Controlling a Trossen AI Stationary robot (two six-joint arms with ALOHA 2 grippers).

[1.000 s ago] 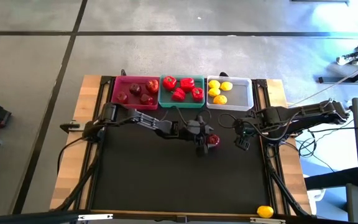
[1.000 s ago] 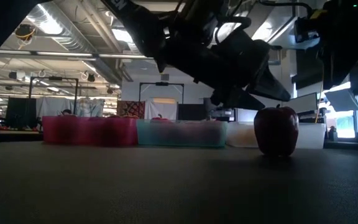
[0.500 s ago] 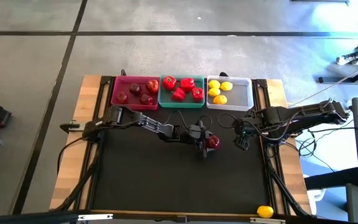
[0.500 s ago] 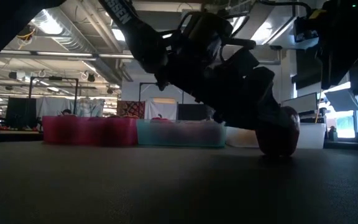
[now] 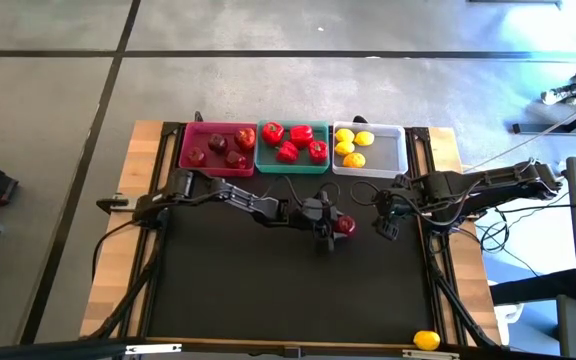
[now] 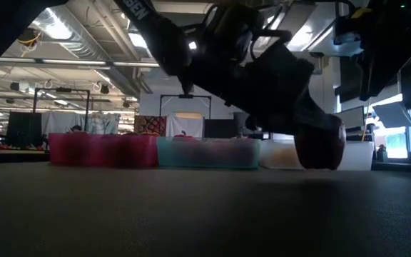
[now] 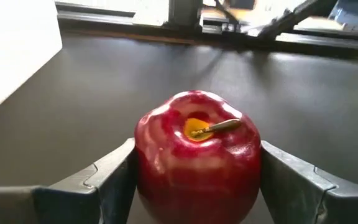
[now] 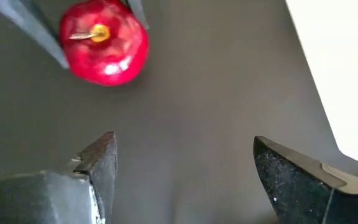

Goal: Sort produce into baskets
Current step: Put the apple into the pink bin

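A dark red apple [image 7: 194, 162], stem up, sits between the fingers of my left gripper [image 5: 340, 228] at the middle of the black mat, and the gripper is shut on it. My right gripper [image 8: 185, 180] hangs open above the mat to the apple's right, with nothing between its fingers. Along the far edge stand three baskets. The pink one [image 5: 190, 148] holds apples, the teal one [image 5: 293, 166] holds red peppers, and the white one [image 5: 388, 152] holds lemons. My left gripper pinches the apple by two opposite sides [image 7: 143, 168], one finger [image 7: 114, 177] on each. The fingers slant down from the table's left. The apple stays upright. In the low view its underside [image 6: 320, 165] looks just clear of the mat.
A single lemon [image 5: 426, 340] lies at the near right corner of the table. Wooden rails [image 5: 148, 200] and cables run along both sides. The black mat [image 5: 268, 290] lies open toward the near edge.
My left gripper has come down around the apple, closed its fingers onto the apple's sides and taken hold. The apple now stands slightly higher in the low view than before.
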